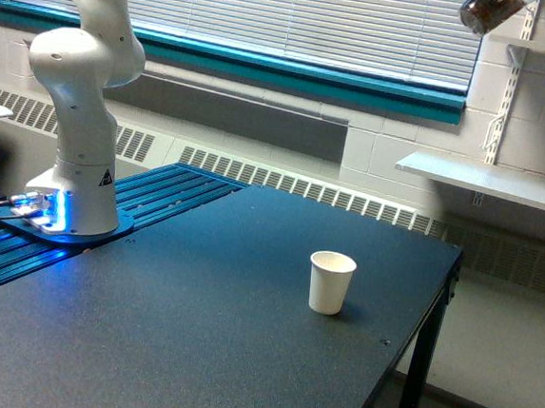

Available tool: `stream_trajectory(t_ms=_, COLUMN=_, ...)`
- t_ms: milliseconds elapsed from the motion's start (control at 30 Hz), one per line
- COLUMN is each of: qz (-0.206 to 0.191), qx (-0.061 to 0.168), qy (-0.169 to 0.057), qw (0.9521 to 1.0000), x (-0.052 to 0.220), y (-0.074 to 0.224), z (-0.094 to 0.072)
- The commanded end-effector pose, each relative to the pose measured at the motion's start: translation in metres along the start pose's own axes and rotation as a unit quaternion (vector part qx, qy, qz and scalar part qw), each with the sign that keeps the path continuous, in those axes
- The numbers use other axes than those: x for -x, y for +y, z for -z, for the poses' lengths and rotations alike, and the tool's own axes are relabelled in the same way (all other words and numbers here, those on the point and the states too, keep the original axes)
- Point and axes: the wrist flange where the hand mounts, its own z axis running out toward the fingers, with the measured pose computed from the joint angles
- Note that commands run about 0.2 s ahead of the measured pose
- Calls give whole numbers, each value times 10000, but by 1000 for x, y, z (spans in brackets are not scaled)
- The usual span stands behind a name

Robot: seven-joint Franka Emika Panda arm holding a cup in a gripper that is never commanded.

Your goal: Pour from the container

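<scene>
Brown granules are seen inside the small clear handled container (492,11), held high at the top edge, well above the white paper cup (331,282) on the dark bench (195,331). Nothing appears poured yet; lowering and tipping seem left. The pincer is cropped out, so its state cannot be told.

- The robot arm (81,101) is white and stands up tall on its round base at the exterior view's left.
- Its lower part goes straight up and out of the top of the picture.
- A blue light glows at the bottom of the base.
- The gripper cannot be seen clearly.
</scene>
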Motion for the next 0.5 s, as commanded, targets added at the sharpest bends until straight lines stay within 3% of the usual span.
stream_trajectory(t_ms=33, qz=67, qx=-75, qy=33, qw=9999, x=4, y=-12, z=5)
stream_trajectory(t_ms=500, qz=227, qx=-63, qy=98, qw=9997, x=3, y=8, z=-1)
